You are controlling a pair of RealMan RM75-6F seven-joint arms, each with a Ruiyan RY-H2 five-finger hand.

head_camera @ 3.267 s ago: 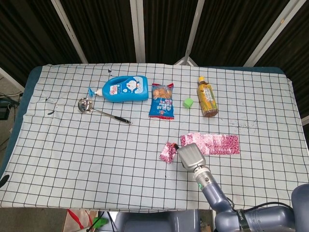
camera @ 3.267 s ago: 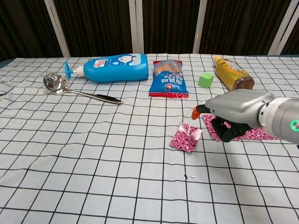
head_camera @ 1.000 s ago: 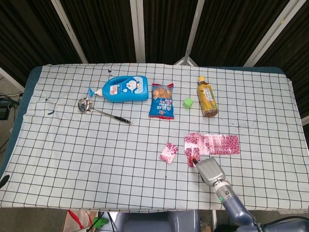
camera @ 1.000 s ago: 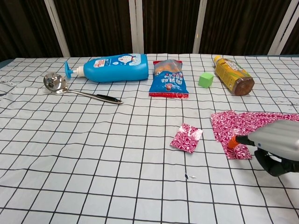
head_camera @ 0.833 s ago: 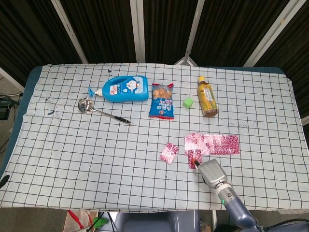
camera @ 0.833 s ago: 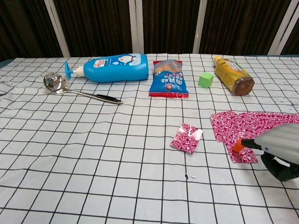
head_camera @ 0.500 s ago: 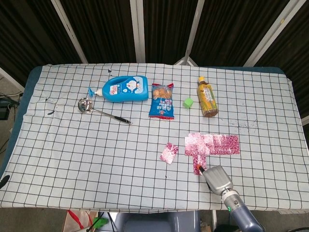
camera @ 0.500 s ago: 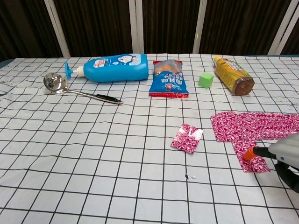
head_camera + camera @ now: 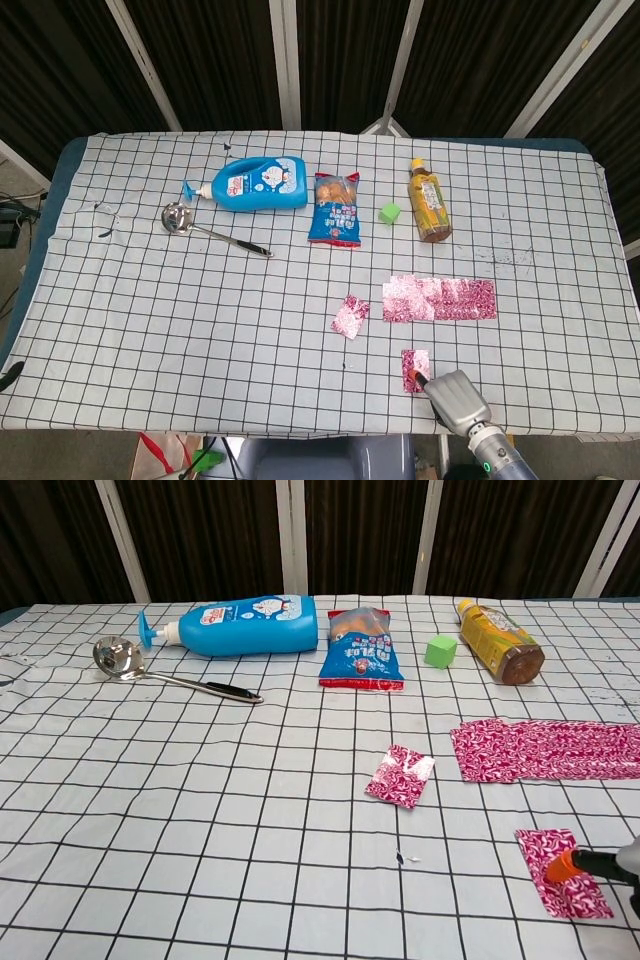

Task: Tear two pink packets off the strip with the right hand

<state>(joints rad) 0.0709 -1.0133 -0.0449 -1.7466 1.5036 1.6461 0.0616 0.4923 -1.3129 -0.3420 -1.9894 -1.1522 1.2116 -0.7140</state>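
The pink packet strip (image 9: 440,299) (image 9: 550,750) lies flat at the right of the checked cloth. One torn-off pink packet (image 9: 350,315) (image 9: 399,776) rests to the left of the strip. A second pink packet (image 9: 412,367) (image 9: 563,885) lies apart from the strip, close to the table's front edge. My right hand (image 9: 458,398) (image 9: 628,868) is at the front right, mostly out of the chest view, and presses this packet's middle under an orange fingertip (image 9: 560,868). The left hand shows in neither view.
Along the back stand a blue detergent bottle (image 9: 258,183), a snack bag (image 9: 336,208), a green cube (image 9: 390,212) and a tea bottle (image 9: 429,201) lying down. A metal ladle (image 9: 205,229) lies at the left. The table's front edge (image 9: 300,432) runs just below my hand.
My right hand has pulled back toward the front edge with the second packet, which has come free of the strip. The strip and the first packet have stayed put.
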